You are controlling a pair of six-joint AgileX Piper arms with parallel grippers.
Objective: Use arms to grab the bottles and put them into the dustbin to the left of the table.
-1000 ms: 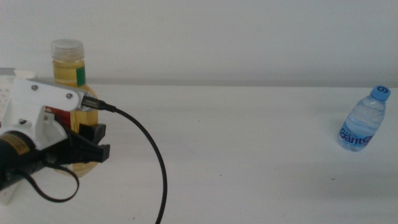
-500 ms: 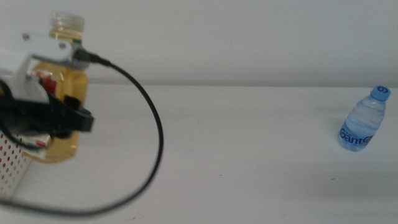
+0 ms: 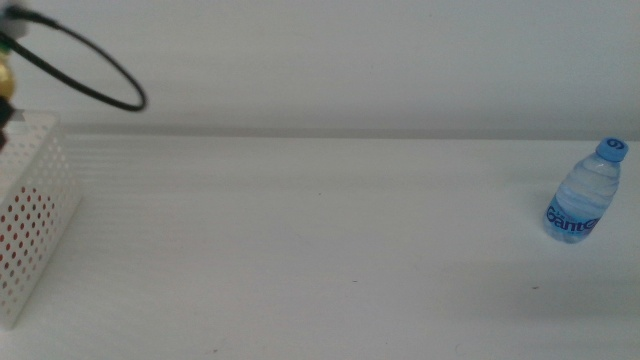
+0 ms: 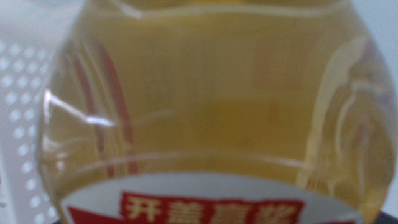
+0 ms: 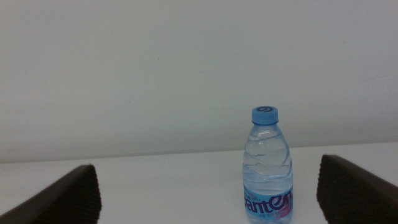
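One water bottle (image 3: 585, 191) on table (image 3: 330, 250), one juice bottle (image 4: 211, 112), left jaws unclear, right jaws spread.

White table (image 3: 320, 240) fills most of the middle view, plain and flat. Water bottle (image 3: 584, 192) stands upright on it at far right, blue cap, blue label. White perforated bin (image 3: 35, 215) at the left edge of frame; cannot tell if it rests on the table or beside it.
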